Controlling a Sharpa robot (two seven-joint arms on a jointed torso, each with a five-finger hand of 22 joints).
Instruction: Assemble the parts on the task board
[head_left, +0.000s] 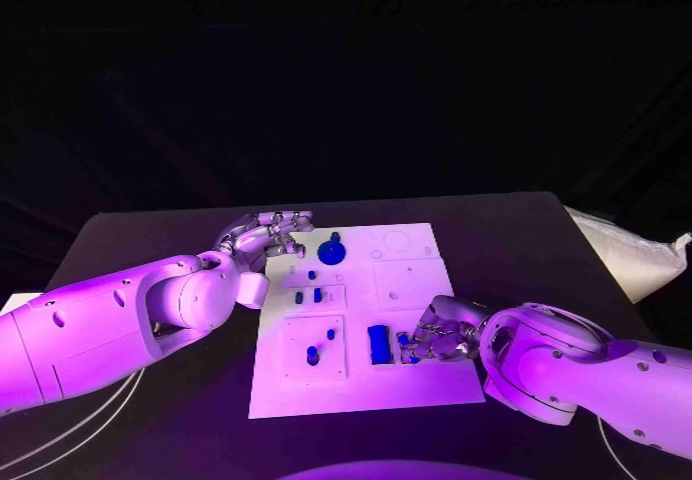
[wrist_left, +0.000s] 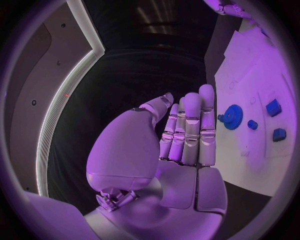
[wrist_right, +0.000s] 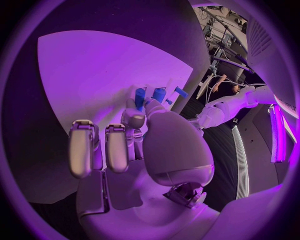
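Closest to us in the head view is the right hand (head_left: 441, 335), parked low over the near right part of the board (head_left: 361, 390). Its fingers are curled down onto a small blue part (head_left: 408, 352) right next to the bigger blue block (head_left: 379, 343). From the right wrist view we see the right hand (wrist_right: 134, 145) with two fingers bent forward and the thumb tucked in toward a blue part (wrist_right: 140, 97) at the tips, with more blue pieces just past it. It looks like a pinch, but we honestly can't tell if the part is actually gripped or just touched.

The left hand (head_left: 271, 236) sits at the far left edge of the board, just beside the blue gear (head_left: 332, 250) but not touching it. In the left wrist view the left hand (wrist_left: 184, 132) has its fingers straight and held close together, thumb alongside, nothing in it. The gear (wrist_left: 233, 117) lies flat on the board just off the fingertips, with a few small blue pieces (wrist_left: 273, 107) further along.

The rest of the parts sit on the left side of the board: a couple of short pegs (head_left: 307, 296) in one square recess and two more pieces (head_left: 315, 353) in the recess nearer us. The board lies flat on the black table (head_left: 548, 240).
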